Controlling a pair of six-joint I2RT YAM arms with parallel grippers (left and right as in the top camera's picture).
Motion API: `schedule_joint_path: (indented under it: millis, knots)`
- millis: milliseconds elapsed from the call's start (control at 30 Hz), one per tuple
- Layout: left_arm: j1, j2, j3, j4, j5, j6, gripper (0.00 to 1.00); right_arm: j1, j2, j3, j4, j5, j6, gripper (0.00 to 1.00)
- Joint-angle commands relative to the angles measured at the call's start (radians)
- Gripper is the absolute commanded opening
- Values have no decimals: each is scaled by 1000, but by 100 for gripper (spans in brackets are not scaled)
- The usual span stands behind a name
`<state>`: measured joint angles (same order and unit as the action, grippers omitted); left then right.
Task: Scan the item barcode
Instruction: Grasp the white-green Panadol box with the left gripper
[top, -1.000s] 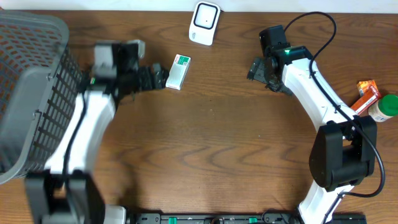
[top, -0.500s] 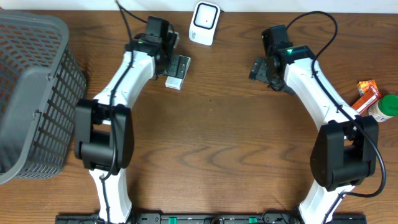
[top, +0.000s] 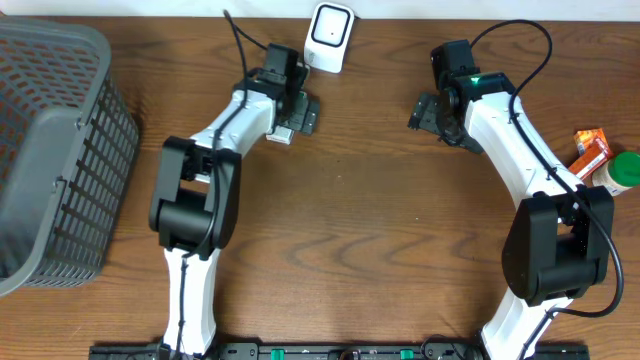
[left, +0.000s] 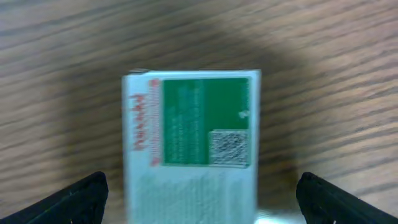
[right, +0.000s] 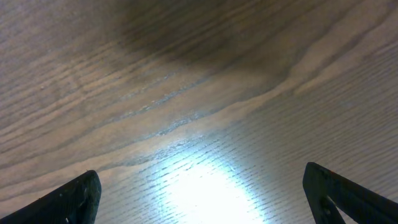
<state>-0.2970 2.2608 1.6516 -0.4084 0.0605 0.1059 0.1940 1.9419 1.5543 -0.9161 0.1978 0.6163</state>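
The item is a small white box with a green label and a square code (left: 193, 124), lying flat on the wooden table. In the overhead view only its near end (top: 281, 134) shows, under my left gripper (top: 297, 110). That gripper (left: 202, 202) hangs open just above the box, one fingertip on each side and neither touching it. A white scanner (top: 329, 37) stands at the table's back edge, just right of the box. Over bare wood to the right, my right gripper (top: 436, 112) (right: 205, 199) is open with nothing between its fingers.
A large grey mesh basket (top: 50, 150) fills the left side of the table. At the right edge lie an orange packet (top: 590, 152) and a green-capped bottle (top: 620, 172). A black cable runs from each arm.
My left arm has moved down and across from just left of the box and now hovers over it. The right arm has shifted only slightly. The box has not moved.
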Motion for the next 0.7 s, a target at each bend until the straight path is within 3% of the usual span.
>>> schedule_joint_path:
  millis: [0,300,667]
  knots:
    - [-9,14,28,20,-13,10,98,-12,-25,8,-1,6,-12,99]
    - [-24,54,28,44,-9,10,100,-12,-25,7,-1,-31,-12,98]
    - [-22,71,28,43,-85,37,69,-11,-25,7,-5,-32,-12,96]
